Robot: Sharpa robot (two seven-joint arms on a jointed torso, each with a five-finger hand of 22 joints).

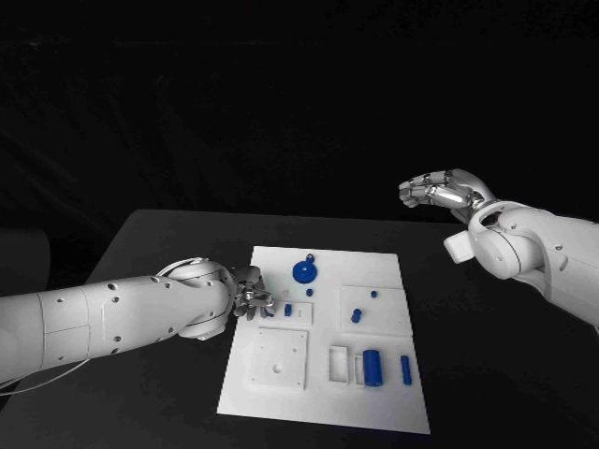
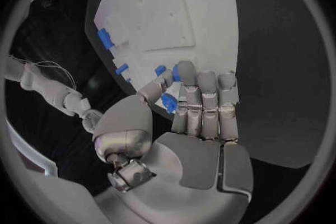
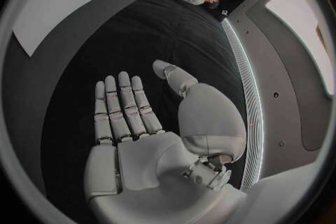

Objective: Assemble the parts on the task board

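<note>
The white task board (image 1: 280,393) lies on the black table (image 1: 152,229) nearest me, blue parts (image 1: 372,367) on it. My left hand (image 1: 253,301) pinches a small blue part (image 2: 168,102) at its left edge. Farther off, my right hand (image 1: 442,190) hovers empty, fingers apart

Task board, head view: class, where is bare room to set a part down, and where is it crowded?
Free: the task board's near strip, below the square plate and blue cylinder; also its far right corner beyond the gear. Crowded: the left edge, where the left hand meets small parts.

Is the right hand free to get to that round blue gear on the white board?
Probably yes: the right hand is open, holding nothing, raised beyond the task board, and nothing lies between it and the gear.
</note>
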